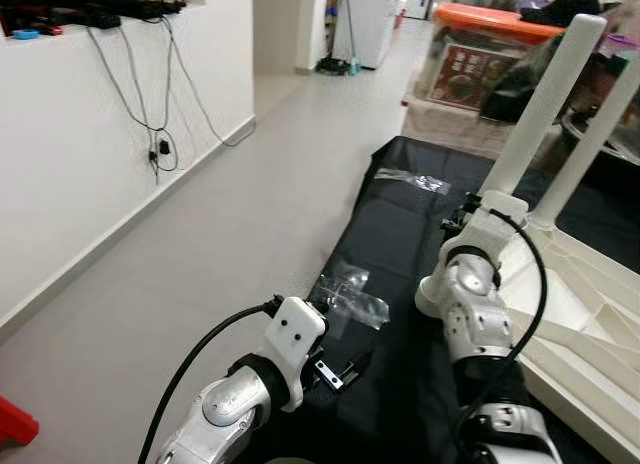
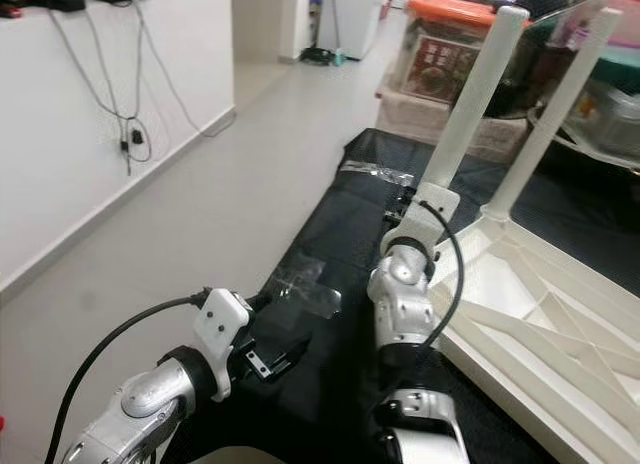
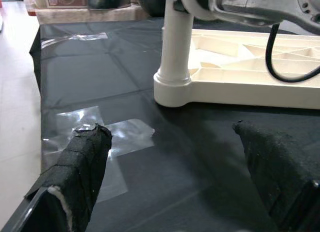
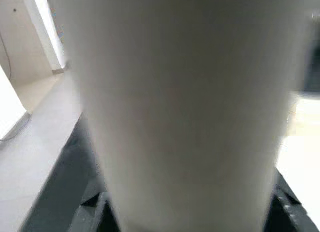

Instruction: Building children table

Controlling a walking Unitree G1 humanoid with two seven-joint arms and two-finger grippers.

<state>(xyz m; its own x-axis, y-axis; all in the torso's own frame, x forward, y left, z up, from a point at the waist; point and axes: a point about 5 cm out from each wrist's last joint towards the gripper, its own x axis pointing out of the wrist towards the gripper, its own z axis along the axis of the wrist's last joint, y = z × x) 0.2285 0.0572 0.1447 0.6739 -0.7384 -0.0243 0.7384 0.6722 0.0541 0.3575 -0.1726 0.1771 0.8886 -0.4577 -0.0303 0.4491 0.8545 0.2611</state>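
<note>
The white plastic children's table top (image 1: 590, 304) lies upside down on a black plastic sheet (image 1: 400, 244) spread over a raised work table, its ribbed underside facing up. Two smooth white cylindrical legs are seen standing in its corner sockets: the near leg (image 1: 545, 104) and, just beyond it, a far leg (image 1: 600, 134), both with the long axis roughly upright, leaning slightly away. The right gripper (image 2: 425, 206) is placed at the lower part of the near leg, and in the right wrist view the leg's matte round shaft (image 4: 185, 112) is seen pressed close between the dark finger bases, so it is judged to be grasped. The left gripper (image 3: 175, 157) hovers low over the sheet, its two black padded fingers (image 3: 82, 157) spread wide and holding nothing; the leg's flared socket (image 3: 172, 87) lies ahead of them, near but apart. Crumpled clear plastic wrap (image 1: 350, 299) lies on the sheet near the left gripper. The right arm is clearly nearer the leg, so any seating or twisting of it would fall to that arm.
</note>
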